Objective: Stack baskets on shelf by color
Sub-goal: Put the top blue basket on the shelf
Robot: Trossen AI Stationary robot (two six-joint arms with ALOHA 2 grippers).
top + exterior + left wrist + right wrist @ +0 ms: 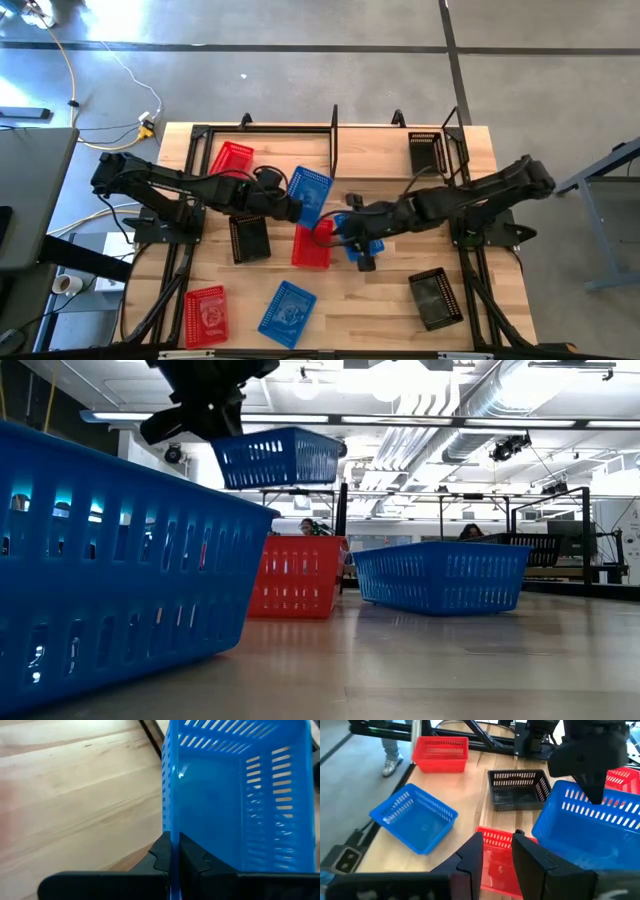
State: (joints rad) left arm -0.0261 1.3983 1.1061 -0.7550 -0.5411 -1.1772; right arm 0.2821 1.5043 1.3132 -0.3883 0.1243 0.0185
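The left hand [290, 208] is clenched on the wall of a blue basket [310, 195], holding it lifted off the table [380, 300] just left of centre, short of the shelf [334, 140] at twelve o'clock. The step in hand looks like steadying this basket to release it near its present spot.

The right hand [352, 232] reaches in from three o'clock with its fingers parted and grasping nothing, over a second blue basket [362, 240] beside a red basket [312, 245].

Next the left arm must let go of the basket about where it is now, keeping clear of the right arm.
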